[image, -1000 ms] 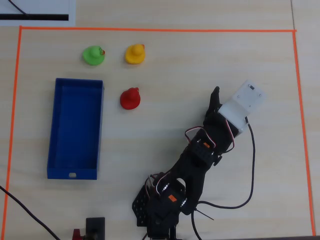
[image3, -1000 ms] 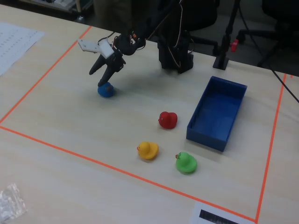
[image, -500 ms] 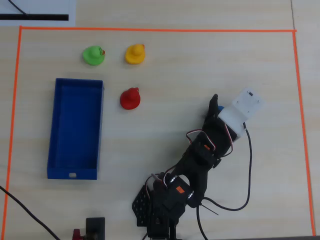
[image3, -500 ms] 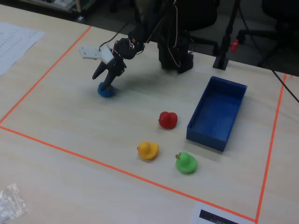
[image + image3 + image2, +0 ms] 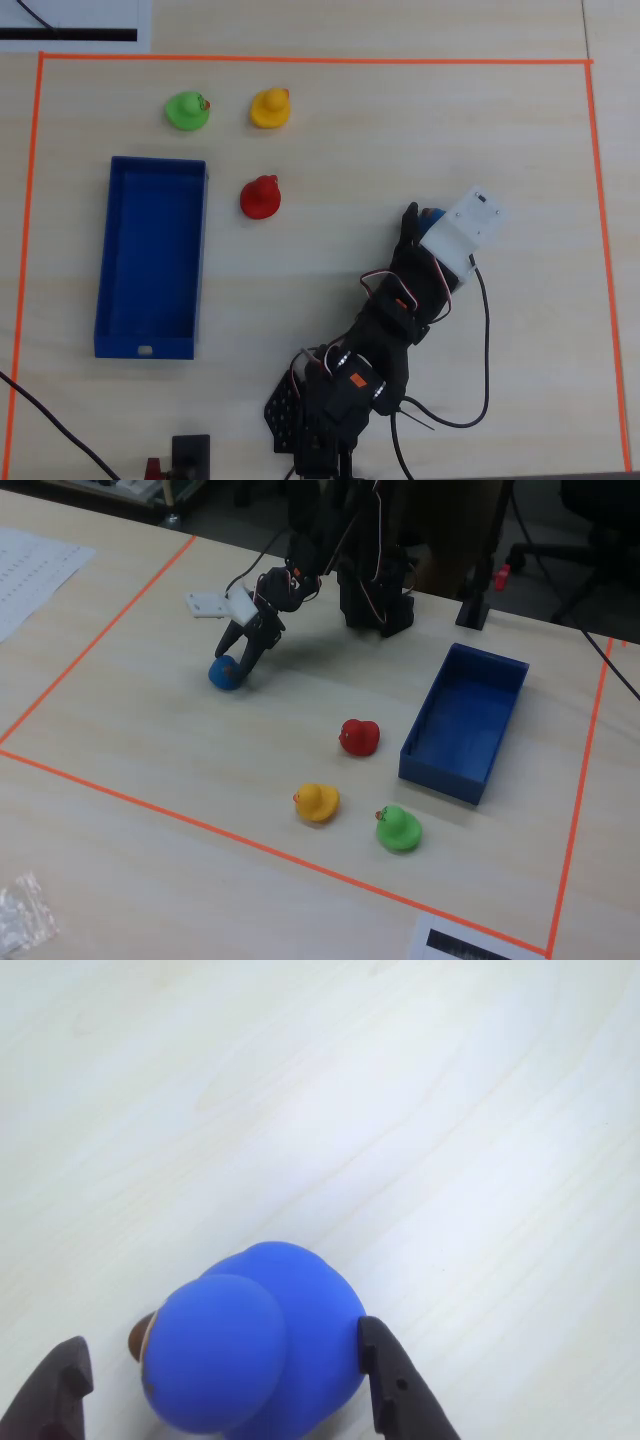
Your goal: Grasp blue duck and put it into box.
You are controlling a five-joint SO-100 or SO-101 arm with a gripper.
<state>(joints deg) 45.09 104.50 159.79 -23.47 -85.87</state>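
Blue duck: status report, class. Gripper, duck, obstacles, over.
Gripper open, straddling the small bright-blue toy duck, one finger touching. Duck on the table, far from the long blue tray. Red toy duck near the route.

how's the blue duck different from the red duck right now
The blue duck is bright blue; the red duck is red. The blue duck sits between the fingers of the gripper, while the red duck stands free. The red duck is close to the box; the blue duck is far off on the other side. Both are small rounded toys of similar size.
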